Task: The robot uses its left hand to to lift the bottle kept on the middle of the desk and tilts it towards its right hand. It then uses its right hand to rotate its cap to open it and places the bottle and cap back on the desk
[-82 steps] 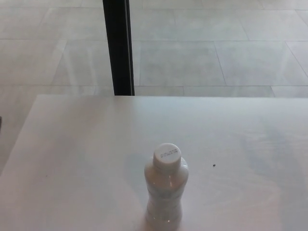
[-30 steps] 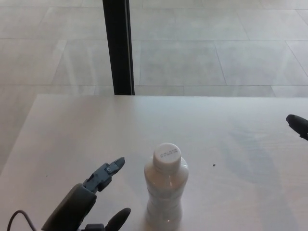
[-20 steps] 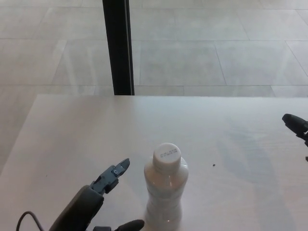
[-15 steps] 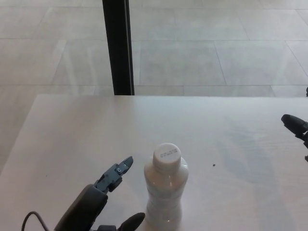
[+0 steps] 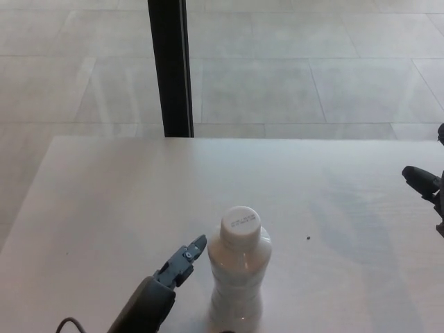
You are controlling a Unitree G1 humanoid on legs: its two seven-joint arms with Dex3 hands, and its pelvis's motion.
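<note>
Bottle: I have the bottle [image 5: 239, 274] standing upright in the lower middle of the frame on the desk [image 5: 104, 187], long axis vertical, white cap [image 5: 241, 225] on top and facing my camera.
Left hand: my left hand [image 5: 166, 288] comes in from the bottom edge, just left of the bottle. One finger [image 5: 189, 254] points up and right, its tip just beside the bottle's shoulder; I can't tell if it touches.
Left fingers: they hold nothing; only one finger shows clearly, so the spread I cannot tell.
Right hand: my right hand [image 5: 427, 189] only pokes in at the right edge, well apart from the bottle; its fingers I cannot tell.
Key relation: the bottle lies directly right of my left fingers, so the left hand is much the nearer.
Next move, as I judge it: wrap around the body below the shoulder, keeping the cap free.
</note>
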